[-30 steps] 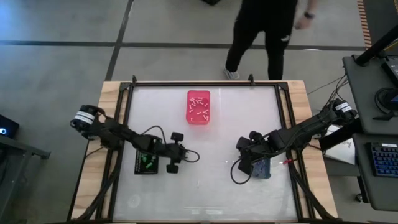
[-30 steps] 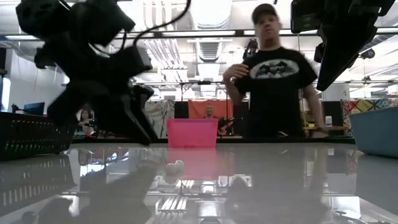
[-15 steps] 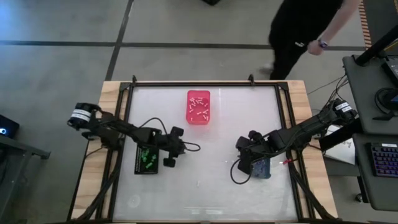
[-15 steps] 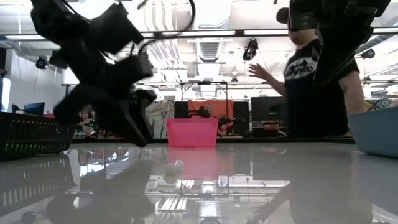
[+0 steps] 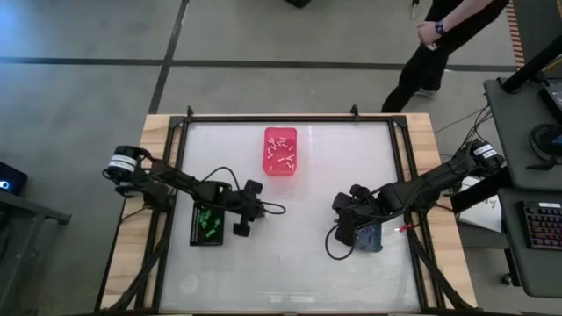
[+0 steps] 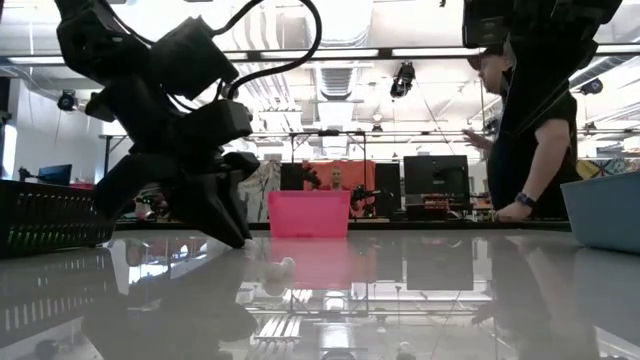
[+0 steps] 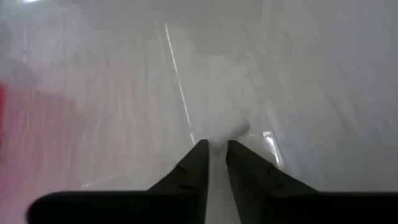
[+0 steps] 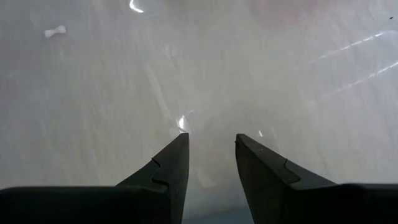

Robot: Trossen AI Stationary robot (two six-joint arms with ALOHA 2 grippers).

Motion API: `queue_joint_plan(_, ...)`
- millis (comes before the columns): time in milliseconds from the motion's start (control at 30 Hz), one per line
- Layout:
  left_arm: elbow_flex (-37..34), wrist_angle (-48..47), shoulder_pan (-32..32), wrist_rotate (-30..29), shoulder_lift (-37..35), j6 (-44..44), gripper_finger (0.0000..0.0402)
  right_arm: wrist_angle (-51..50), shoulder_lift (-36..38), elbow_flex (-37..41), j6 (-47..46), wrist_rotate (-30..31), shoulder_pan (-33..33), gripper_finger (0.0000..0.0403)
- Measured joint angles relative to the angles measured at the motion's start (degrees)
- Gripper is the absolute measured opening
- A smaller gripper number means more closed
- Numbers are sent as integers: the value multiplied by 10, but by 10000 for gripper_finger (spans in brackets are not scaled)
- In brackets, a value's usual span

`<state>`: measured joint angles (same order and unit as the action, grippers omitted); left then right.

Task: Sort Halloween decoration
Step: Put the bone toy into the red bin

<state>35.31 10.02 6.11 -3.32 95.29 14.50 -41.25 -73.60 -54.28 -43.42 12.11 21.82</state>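
You have white pieces (image 5: 281, 151) scattered loose inside the pink bin (image 5: 280, 168), which sits near the far edge of the table, about midway along it. Green pieces (image 5: 206, 226) lie clustered in the black bin (image 5: 195, 237) toward the left edge. One small white bone-shaped piece (image 6: 279, 269) lies flat on the bare tabletop, in front of the pink bin toward the near edge, apart from all the bins.

Bright overhead lights (image 6: 340, 50) glare on the glossy table (image 6: 420, 300); the left wrist view is motion-blurred.
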Motion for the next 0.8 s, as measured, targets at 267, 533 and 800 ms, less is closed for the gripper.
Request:
queue_joint_plan(267,8,-5,0,2,2,-19,9,2,0,0,0,0,0,123)
queue_joint_plan(533,7,1,1,-2,-3,-70,1,15,0,0,0,0,0,123)
queue_joint_plan(800,5,46,1,-3,-16,-115,0,29,0,0,0,2,0,123)
